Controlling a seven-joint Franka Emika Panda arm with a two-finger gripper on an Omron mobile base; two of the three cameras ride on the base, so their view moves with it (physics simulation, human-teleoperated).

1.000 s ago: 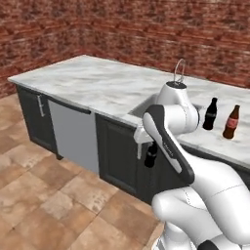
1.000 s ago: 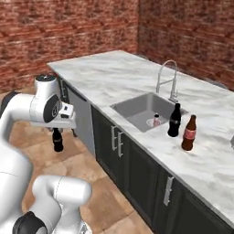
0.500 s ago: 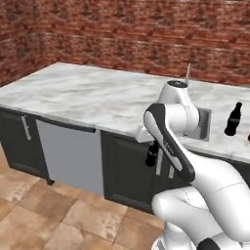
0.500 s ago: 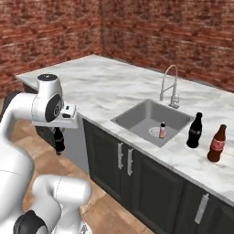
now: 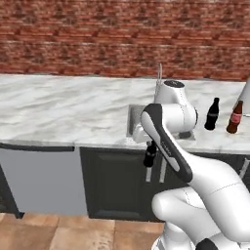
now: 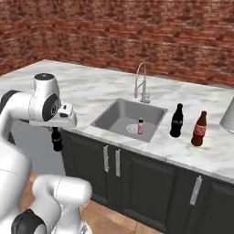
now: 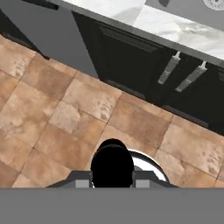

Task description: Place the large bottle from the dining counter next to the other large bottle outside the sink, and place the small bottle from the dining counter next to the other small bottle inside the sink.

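Observation:
My gripper (image 6: pixel 56 130) is shut on the small bottle (image 6: pixel 56 139), a short all-black one that hangs upright in front of the dark cabinets, below the counter edge and left of the sink (image 6: pixel 123 114). That small bottle (image 5: pixel 150 155) sits under the gripper (image 5: pixel 151 145), and its round black top (image 7: pixel 112 164) shows in the hand view. The other small bottle (image 6: pixel 140 126), reddish-pink, stands inside the basin. Right of the sink the large brown bottle (image 6: pixel 199 129) stands beside the other large bottle (image 6: pixel 176 121), which is all black; the two also appear as brown (image 5: pixel 235 117) and black (image 5: pixel 211 114).
A chrome faucet (image 6: pixel 142 82) curves up behind the basin. A pale cone-shaped object (image 6: pixel 227 114) stands at the counter's far right. Below are dark cabinet doors with handles (image 7: pixel 170 70), a grey appliance front (image 7: pixel 57 35) and a tiled floor (image 7: pixel 57 127).
The whole scene has shifted as the base drove; the sink and bottles now lie more centrally in front. The gripper still holds the short black bottle at the same height.

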